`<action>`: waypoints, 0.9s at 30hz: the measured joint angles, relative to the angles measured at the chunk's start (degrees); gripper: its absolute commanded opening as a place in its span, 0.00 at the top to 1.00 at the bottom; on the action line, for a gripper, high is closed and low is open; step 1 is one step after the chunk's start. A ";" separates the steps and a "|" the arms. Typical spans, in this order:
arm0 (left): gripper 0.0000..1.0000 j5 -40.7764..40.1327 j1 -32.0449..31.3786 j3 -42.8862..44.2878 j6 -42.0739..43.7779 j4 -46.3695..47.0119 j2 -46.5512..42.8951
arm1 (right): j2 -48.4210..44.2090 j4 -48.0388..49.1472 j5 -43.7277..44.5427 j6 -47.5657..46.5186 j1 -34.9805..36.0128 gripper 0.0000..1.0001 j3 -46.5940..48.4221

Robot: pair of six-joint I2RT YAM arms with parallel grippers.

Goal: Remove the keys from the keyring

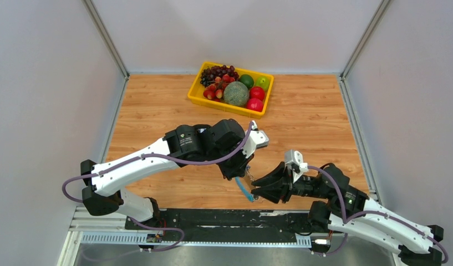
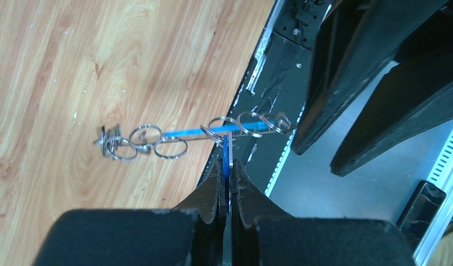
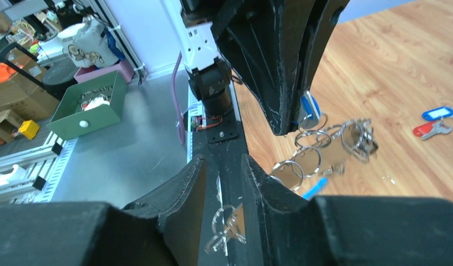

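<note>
Left gripper pinches the keyring's blue section; right gripper partly open beside it

In the top view the left gripper (image 1: 244,176) sits at lower centre, jaws closed tight on the blue part of the keyring (image 1: 246,191), which hangs below it over the wooden table (image 1: 157,111). The left wrist view shows that strip clamped between the fingertips (image 2: 213,188), with silvery split rings (image 2: 116,147) strung across mid-frame. Just to the right, the right gripper (image 1: 253,189) stands partly open with nothing between its fingers, its tips near the end of the ring row. At the far right of the right wrist view two keys (image 3: 438,114), one blue-headed and one red-headed, lie loose on the table, apart from the rings
</note>
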 measured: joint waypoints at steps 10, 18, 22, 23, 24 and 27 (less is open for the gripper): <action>1.00 -0.04 0.04 0.72 0.63 -0.20 -0.02 | 7.76 -2.91 4.33 1.90 0.00 0.60 0.44; 1.00 -0.04 0.11 0.72 1.42 -0.22 -0.07 | 5.73 -5.84 12.70 2.60 0.00 0.52 0.57; 1.00 0.24 0.11 0.72 1.55 -0.15 -0.70 | 1.81 -5.95 13.68 2.21 0.00 0.52 0.57; 1.00 0.33 0.11 0.57 1.60 -0.42 -0.90 | 0.96 -5.86 13.70 2.03 0.00 0.52 0.57; 1.00 0.57 0.11 0.63 1.64 -0.44 -1.66 | 0.22 -5.64 13.60 1.73 0.00 0.52 0.57; 1.00 1.42 0.11 1.29 1.64 -0.35 -2.51 | -1.07 -4.46 12.83 0.72 0.00 0.51 0.57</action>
